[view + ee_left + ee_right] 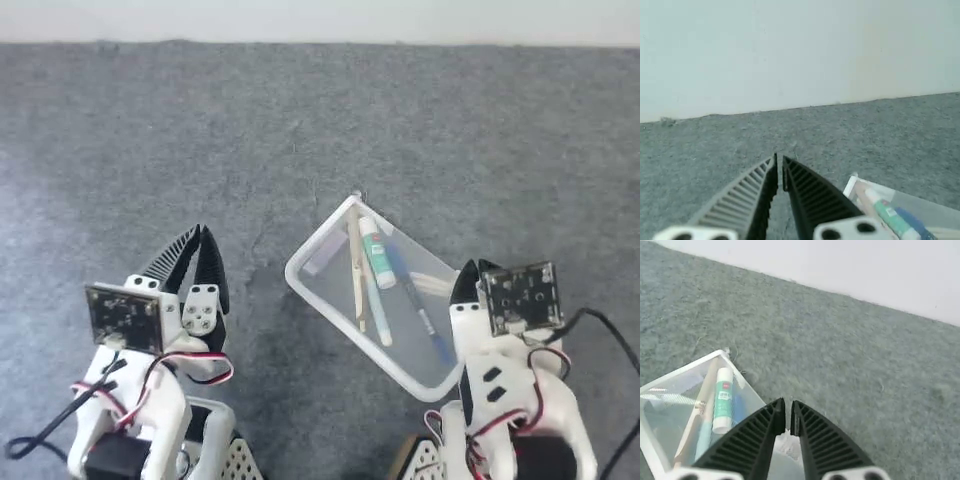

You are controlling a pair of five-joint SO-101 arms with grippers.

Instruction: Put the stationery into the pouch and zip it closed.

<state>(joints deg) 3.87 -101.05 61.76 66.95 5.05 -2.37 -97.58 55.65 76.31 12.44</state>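
Hidden: the near corner of the pouch (325,300) lies under my right arm in the high view, and my left wrist view cuts off all but one corner.
Hard to make out: a small nub at the pouch's far corner is perhaps the zip pull. I cannot tell whether the zip is open.
Pouch: flat on the bench (150,130), slantwise between my two arms, nearer the right one.
Inside: a glue stick (377,250), a pale wooden stick (357,275) and a blue pen (420,315), lying lengthwise side by side.
Materials: clear soft plastic with a white rim and rounded corners. The bench is covered in grey felt-like fabric.
Left fingers (757,190): black, ribbed, tapering — pressed together on nothing, above bare bench beside the pouch.
Right fingers (815,440): likewise clenched and empty — tips at the pouch's long edge.
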